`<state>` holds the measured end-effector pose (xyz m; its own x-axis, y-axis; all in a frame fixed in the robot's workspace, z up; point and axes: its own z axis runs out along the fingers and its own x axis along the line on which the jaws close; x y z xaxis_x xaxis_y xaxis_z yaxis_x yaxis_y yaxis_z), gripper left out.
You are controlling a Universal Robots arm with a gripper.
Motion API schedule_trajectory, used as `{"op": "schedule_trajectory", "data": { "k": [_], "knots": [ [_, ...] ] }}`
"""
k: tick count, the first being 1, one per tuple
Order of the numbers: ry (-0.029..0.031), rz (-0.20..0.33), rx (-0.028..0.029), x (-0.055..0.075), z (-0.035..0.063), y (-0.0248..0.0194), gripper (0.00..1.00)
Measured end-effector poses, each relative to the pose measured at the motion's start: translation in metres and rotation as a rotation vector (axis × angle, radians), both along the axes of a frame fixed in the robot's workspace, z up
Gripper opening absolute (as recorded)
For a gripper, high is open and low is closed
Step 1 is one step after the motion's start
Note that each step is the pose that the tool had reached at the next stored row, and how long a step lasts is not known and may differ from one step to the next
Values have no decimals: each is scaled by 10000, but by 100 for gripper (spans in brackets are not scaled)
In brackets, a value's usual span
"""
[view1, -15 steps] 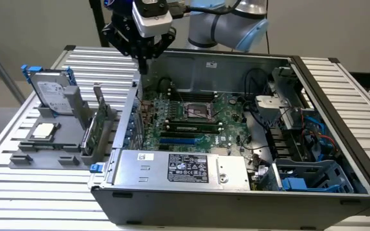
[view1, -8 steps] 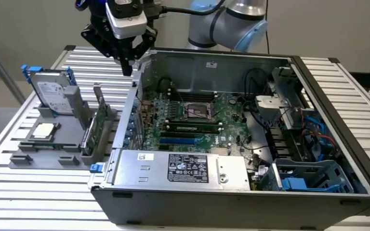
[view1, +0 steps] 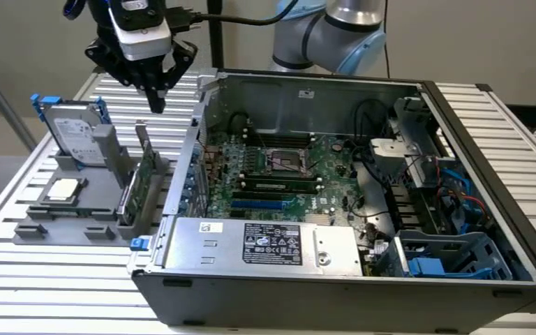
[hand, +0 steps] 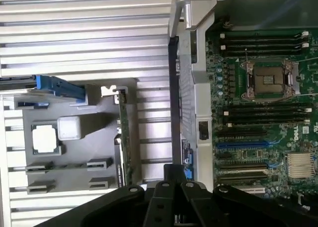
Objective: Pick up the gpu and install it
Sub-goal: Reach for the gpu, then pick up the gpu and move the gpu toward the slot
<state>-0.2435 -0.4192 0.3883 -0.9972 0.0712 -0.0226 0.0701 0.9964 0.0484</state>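
Gripper [view1: 156, 103] closed to a point, nothing in it, hanging above the gpu [view1: 139, 183] and well apart from it. Gpu on edge in a slot of the grey holder [view1: 72, 220], silvery bracket at its far end. Holder on the table [view1: 35, 286], toward the edge at the exterior view's left, just beside the open computer case [view1: 343, 296]. Same holder: hard drive [view1: 75, 132] w/ blue rails standing upright, small square chip [view1: 65, 188] lying flat.

Handling, by the look: light, stiff, thin. Fragile too, w/ bare components on the faces & a contact strip along one long edge. Best hold prob. across the free top edge near mid-length, pads on the two flat faces, then straight up out of the slot. Bracket likely slick, poor place to pinch. Little force needed; risk of tilt or twist if taken off-centre.

Exterior view: gripper's height over the card, whole case w/ cables & drive bays. Wrist view: card edge-on as a thin line, gap between holder & case wall, motherboard [hand: 258, 117] from above w/ its slot rows plain.
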Motion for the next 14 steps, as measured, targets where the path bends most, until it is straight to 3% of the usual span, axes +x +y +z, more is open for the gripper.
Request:
{"op": "schedule_trajectory", "data": {
  "k": [11,14],
  "knots": [
    [-1,0,-17,-502,-134,-8,0],
    [-1,1,-19,-525,-136,-8,0]
  ]
}}
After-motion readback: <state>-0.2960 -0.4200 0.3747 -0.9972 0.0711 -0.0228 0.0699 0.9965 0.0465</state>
